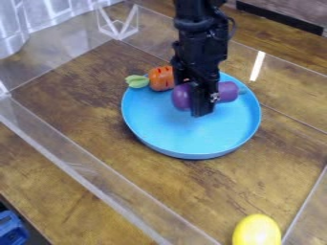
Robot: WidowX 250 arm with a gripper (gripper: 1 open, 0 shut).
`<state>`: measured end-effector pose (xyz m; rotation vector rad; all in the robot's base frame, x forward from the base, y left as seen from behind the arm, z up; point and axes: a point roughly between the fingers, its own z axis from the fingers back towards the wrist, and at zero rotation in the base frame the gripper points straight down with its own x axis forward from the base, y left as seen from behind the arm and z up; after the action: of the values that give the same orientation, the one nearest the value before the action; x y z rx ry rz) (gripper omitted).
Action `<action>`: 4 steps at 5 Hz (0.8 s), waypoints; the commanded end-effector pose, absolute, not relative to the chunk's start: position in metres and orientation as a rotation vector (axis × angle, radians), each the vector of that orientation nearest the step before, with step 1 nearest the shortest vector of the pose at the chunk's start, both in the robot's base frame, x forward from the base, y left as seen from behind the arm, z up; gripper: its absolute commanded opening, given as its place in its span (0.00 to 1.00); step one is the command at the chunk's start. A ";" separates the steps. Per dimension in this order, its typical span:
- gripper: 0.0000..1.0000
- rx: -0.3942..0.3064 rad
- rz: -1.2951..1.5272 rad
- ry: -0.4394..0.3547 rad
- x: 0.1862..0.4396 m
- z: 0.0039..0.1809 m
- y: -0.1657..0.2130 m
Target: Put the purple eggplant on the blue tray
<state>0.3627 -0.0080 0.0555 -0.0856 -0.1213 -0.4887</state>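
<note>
Gripper (201, 103) clamps the purple eggplant (205, 95) between its jaws, above the blue tray (166, 129).

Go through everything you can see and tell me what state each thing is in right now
Claw: shut on the eggplant, pointing down over the tray.
Eggplant: held in the claw, low over the tray; contact with the tray unclear.
Tray: flat on the table, bare except for the carrot and where the eggplant hangs.
Carrot: lying at the tray's far rim, untouched.
Lemon: resting on the table near the front edge, apart from the rest.
</note>
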 end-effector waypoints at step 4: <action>1.00 -0.092 -0.447 -0.199 0.389 0.060 0.002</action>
<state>0.3789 -0.0055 0.0412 -0.1094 -0.1390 -0.4612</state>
